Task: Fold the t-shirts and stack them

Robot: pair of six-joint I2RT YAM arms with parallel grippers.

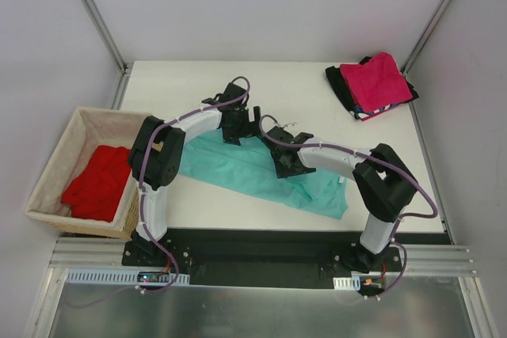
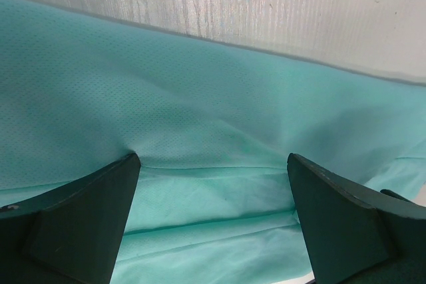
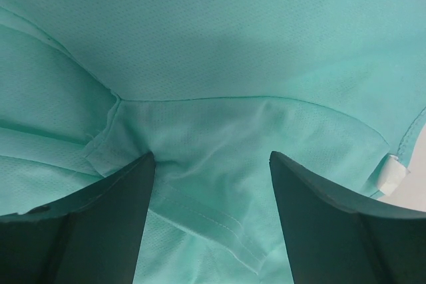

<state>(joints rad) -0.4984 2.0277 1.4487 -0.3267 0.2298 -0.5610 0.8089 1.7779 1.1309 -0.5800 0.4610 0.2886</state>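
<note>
A teal-green t-shirt (image 1: 253, 173) lies partly folded across the middle of the table. My left gripper (image 1: 238, 128) is down on its far edge, open, with the fingertips (image 2: 100, 197) resting on the cloth (image 2: 213, 98). My right gripper (image 1: 282, 161) is down on the shirt's middle, also open, and a stitched hem (image 3: 219, 224) runs between its fingers (image 3: 319, 211). At the far right corner a magenta-pink t-shirt (image 1: 376, 81) tops a folded stack, over a black one (image 1: 341, 85) and a striped one (image 1: 371, 114). A bright red t-shirt (image 1: 99, 184) lies crumpled in the basket.
The tan wicker basket (image 1: 75, 126) with cloth lining stands off the table's left edge. A white label (image 3: 393, 171) shows at the teal shirt's edge in the right wrist view. Bare white table (image 2: 266, 4) lies beyond the shirt's far edge.
</note>
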